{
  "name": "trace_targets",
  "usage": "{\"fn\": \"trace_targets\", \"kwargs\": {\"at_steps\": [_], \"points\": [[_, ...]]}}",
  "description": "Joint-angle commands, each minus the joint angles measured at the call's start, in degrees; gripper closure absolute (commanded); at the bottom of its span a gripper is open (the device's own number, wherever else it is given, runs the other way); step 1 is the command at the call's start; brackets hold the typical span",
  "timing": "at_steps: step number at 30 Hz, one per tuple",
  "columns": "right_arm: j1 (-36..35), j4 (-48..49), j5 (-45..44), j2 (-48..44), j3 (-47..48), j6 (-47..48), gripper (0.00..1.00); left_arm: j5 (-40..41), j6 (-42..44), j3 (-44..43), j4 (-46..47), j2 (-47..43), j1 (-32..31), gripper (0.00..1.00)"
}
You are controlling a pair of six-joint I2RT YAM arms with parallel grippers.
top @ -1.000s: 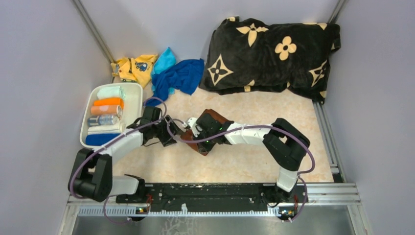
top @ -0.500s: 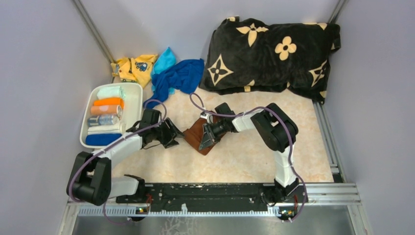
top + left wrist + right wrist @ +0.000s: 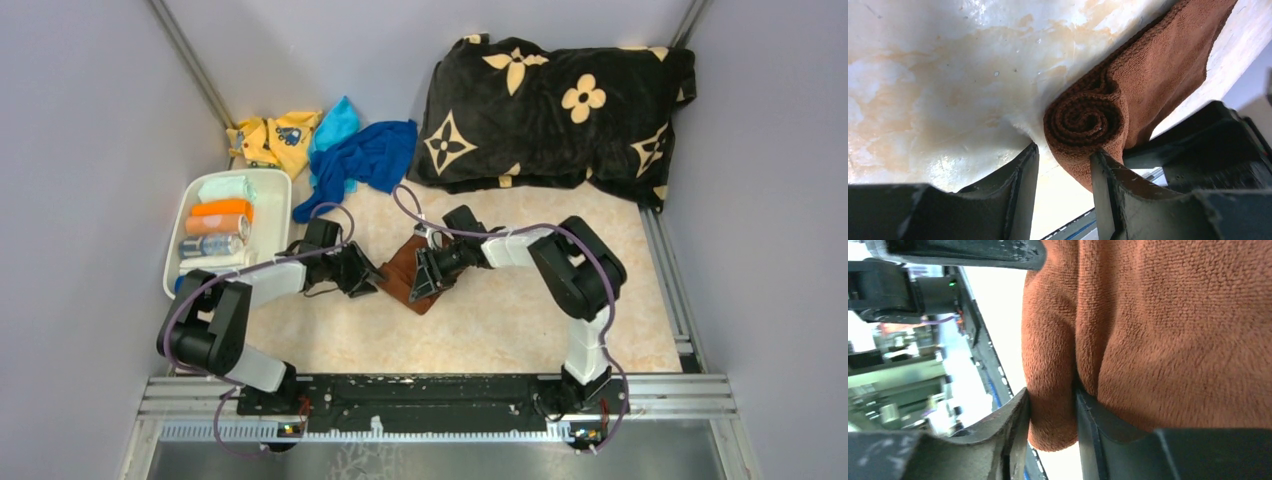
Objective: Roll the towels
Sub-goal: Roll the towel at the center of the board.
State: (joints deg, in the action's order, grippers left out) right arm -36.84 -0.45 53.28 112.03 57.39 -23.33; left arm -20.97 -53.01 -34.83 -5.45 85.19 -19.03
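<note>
Brown towel looks soft, light, apt to unwind; left fingers stand apart at its coiled end, right fingers part open, astride a fold; grip across the roll.

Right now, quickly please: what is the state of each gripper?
Left gripper: open, at the rolled end of the brown towel.
Right gripper: part open, around a fold of the brown towel.

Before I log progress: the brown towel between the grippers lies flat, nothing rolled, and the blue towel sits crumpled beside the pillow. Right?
Not flat: the left wrist view shows the brown towel rolled into a spiral at one end. The rest holds.
</note>
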Motion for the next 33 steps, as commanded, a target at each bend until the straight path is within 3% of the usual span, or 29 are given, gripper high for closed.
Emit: {"fn": "trace_targets", "kwargs": {"at_steps": [1, 8, 14, 20, 33], "points": [[-2.7, -10.4, -15.7, -11.2, 0.8, 9.6, 0.58, 2.0, -0.2, -1.5, -0.6, 2.1, -0.2, 0.52], [-15.2, -19.4, -45.7, -22.3, 4.1, 17.9, 0.53, 2.8, -0.3, -2.2, -1.7, 3.5, -0.3, 0.52], [-26.8, -17.9, -65.2, -20.6, 5.3, 21.0, 0.53, 3.0, -0.4, -2.2, -2.1, 4.0, -0.3, 0.51], [-30.2, -15.2, -72.4, -14.7, 5.2, 21.6, 0.53, 2.8, -0.3, -1.8, -2.0, 4.4, -0.3, 0.51], [-30.3, -14.8, -75.7, -6.4, 2.1, 22.5, 0.52, 2.9, 0.4, -2.4, -2.2, 4.9, -0.3, 0.49]]}}
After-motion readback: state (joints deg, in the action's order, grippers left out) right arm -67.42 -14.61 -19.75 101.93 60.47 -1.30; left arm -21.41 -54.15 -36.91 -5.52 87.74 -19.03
